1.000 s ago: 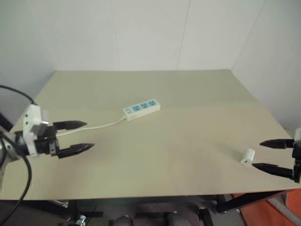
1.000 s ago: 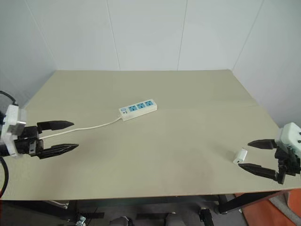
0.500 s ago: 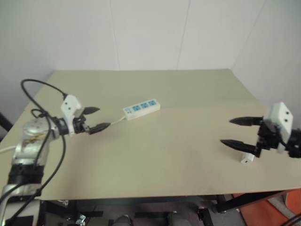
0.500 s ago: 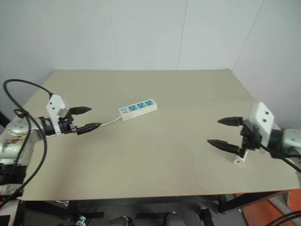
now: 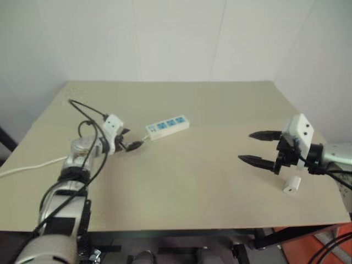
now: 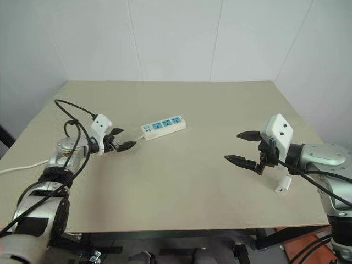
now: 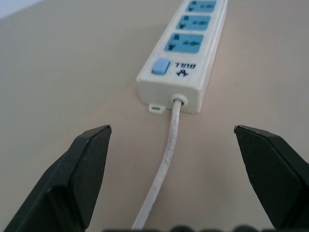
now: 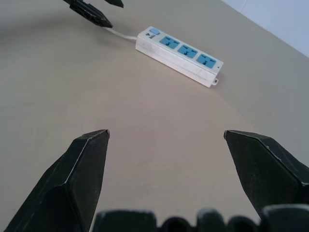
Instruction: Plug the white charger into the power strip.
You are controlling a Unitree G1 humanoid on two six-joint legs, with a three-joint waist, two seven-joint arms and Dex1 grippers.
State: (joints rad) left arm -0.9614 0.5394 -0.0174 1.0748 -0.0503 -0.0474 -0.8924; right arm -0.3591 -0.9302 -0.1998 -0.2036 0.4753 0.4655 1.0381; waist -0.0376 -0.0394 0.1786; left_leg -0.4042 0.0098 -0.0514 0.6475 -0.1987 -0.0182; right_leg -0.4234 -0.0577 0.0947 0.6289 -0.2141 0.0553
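1. Left gripper [image 6: 122,139] hovers just short of the power strip's cord end, jaws spread wide over the thin white cord [image 7: 166,154], grasping nothing.
2. Power strip [image 6: 163,127] lies mid-table [image 6: 181,187], sockets up.
3. Right gripper [image 6: 240,147] hangs released, empty.
4. White charger [image 6: 282,185] lies near the table's right edge, just beside that gripper.
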